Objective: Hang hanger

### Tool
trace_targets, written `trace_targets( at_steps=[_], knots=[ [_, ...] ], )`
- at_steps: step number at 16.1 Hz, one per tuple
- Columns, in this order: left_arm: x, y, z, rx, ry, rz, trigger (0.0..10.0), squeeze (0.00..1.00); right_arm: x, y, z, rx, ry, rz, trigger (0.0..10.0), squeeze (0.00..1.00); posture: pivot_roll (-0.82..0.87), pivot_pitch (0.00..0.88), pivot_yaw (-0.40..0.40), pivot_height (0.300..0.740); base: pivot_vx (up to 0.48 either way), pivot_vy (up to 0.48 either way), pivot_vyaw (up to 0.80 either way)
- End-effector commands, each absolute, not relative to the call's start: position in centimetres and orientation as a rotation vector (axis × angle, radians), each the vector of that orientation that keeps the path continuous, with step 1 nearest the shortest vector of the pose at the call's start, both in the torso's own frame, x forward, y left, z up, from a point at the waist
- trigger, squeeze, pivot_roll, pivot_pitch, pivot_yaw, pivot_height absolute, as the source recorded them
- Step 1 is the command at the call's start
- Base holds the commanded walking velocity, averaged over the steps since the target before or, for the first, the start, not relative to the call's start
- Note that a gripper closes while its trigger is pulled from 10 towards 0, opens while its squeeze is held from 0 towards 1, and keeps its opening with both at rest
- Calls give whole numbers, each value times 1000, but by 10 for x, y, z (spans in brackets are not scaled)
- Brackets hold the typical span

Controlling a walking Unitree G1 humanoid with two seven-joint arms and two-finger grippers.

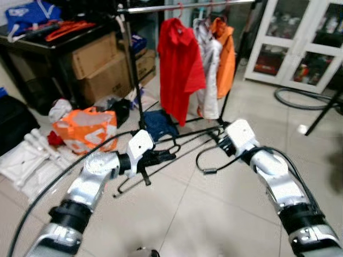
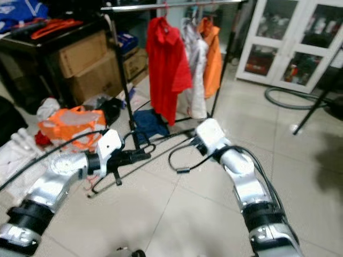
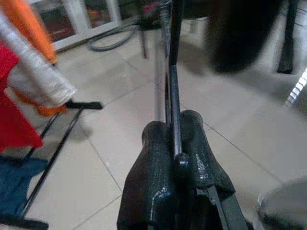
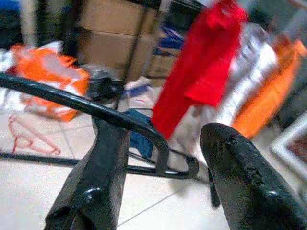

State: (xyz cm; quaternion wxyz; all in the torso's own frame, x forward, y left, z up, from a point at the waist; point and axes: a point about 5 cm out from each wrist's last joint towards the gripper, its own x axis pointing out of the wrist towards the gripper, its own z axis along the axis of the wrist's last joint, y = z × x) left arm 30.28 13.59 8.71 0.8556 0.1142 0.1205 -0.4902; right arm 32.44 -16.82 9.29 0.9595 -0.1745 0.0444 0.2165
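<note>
Between both arms, above the tiled floor (image 1: 214,214), black hanger (image 1: 182,143) held level, short of the garment rail (image 1: 187,6). Pinched tight in left gripper (image 1: 161,157) for carrying; right gripper (image 4: 158,158) spread wide, shoulder end passing between its fingers, probably to steady it.

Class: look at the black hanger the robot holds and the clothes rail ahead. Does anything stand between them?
Nothing visible blocks the way. The black hanger, pinched in the left gripper, faces open floor up to the rail, whose left stretch beside the red shirt is bare.

Glossy floor tiles (image 1: 214,214) (smooth, pale)
</note>
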Motion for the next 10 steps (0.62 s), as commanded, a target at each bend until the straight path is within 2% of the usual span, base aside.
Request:
trace_targets(
  at_steps=[1, 4, 7, 9, 10],
  knots=[
    [301, 144, 74, 254, 331, -981, 0, 0, 331, -178, 105, -302, 44, 342, 10000, 0, -115, 0, 75, 740, 0, 0, 0],
    [305, 132, 65, 232, 316, -879, 0, 0, 327, -167, 89, -218, 83, 297, 10000, 0, -121, 0, 77, 740, 0, 0, 0],
    [318, 128, 58, 242, 323, -679, 0, 0, 326, -167, 81, -123, 116, 223, 10000, 0, -129, 0, 75, 740, 0, 0, 0],
    [312, 117, 55, 216, 325, -761, 0, 0, 325, -160, 86, -198, 73, 303, 10000, 0, -136, 0, 77, 740, 0, 0, 0],
    [306, 112, 54, 216, 327, -835, 0, 0, 320, -149, 92, -254, 31, 448, 10000, 471, -138, 0, 79, 740, 0, 0, 0]
  ],
)
